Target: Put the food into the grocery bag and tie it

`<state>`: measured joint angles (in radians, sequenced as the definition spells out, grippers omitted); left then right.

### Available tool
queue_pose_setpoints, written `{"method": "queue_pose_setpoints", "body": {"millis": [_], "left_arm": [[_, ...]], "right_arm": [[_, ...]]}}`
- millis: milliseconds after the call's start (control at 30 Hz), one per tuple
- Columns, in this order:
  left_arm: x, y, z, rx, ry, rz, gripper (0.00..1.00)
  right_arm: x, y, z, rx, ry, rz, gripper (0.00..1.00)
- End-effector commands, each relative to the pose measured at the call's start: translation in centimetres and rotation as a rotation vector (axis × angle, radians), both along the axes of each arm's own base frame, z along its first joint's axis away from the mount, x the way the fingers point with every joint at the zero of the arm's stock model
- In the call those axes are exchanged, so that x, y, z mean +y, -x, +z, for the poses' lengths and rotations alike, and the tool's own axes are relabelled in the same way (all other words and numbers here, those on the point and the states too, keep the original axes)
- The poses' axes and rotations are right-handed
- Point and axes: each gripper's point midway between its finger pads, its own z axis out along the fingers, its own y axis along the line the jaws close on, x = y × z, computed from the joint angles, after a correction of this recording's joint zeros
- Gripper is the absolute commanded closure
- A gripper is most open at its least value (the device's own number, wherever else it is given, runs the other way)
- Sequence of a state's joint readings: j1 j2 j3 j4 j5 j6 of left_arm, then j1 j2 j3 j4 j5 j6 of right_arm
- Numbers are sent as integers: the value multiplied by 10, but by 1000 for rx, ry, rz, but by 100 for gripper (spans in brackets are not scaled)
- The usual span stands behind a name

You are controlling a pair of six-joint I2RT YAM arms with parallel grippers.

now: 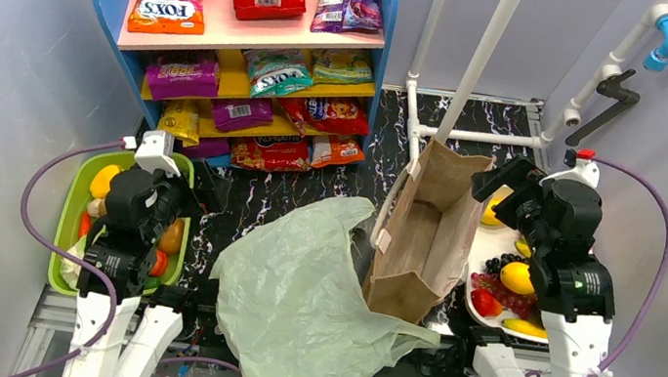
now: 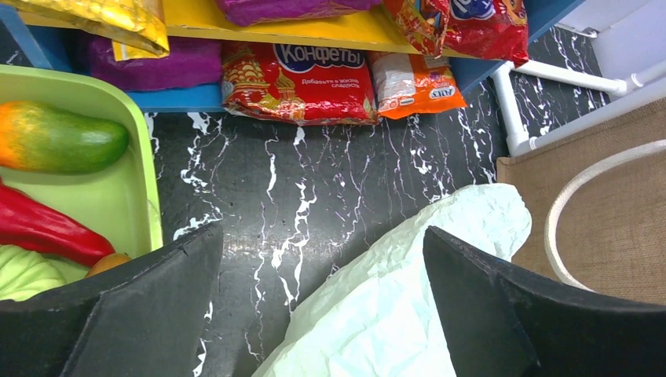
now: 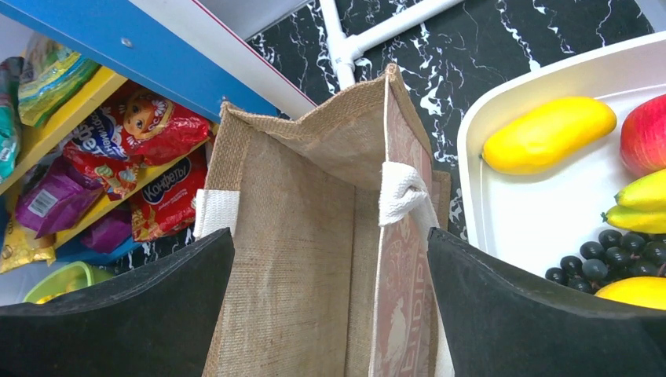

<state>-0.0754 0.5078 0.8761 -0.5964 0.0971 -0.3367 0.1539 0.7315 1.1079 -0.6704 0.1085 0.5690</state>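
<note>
- Grocery bag [image 1: 296, 292] is lying flat and crumpled in the middle of the dark marbled table [image 1: 332, 174], between the two arms, with its far edge pressing up against the brown bag [image 1: 426, 241].
- It is looking thin and feather-light, a floppy film that will likely be slipping and bunching under the pads. Pinching a loop handle or the mouth's rim seems best, though I cannot tell which end is the mouth.
- Nothing is sitting inside it yet, so the loading is not yet underway.
- Food [image 1: 170, 237] is waiting in the green tray [image 1: 70, 211] on the left. In the left wrist view, a green-orange piece [image 2: 55, 137] and a red pepper [image 2: 43, 228] are showing. They are looking smooth and firm, likely to roll, so a grip across the middle should suit them.
- Left gripper [image 2: 320, 236] is hovering over the tray's inner edge with its jaws wide apart and empty, facing the bag's corner.
- Right gripper [image 3: 330, 236] is hanging above the brown bag's open top, beside the white tray [image 3: 503, 196] of fruit, its jaws likewise spread and holding nothing.
</note>
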Motion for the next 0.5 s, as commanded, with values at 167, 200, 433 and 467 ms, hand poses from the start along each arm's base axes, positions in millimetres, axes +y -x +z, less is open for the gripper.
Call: {"method": "queue_pose_setpoints", "body": {"millis": [167,200,433,467], "left_arm": [[2,2,-1,3,-14,6,1],[-2,1,-2,0,-12,-20,1],[-35,3,2,-15,38,-217,0],[-40,3,4,-27,46,-245,0]], "right_arm": [[0,0,9,25,21,9,0],[1,-1,7,37,22,13,0],[2,-4,-17,147,40,20,0],[4,-5,-21,165,40,26,0]]}}
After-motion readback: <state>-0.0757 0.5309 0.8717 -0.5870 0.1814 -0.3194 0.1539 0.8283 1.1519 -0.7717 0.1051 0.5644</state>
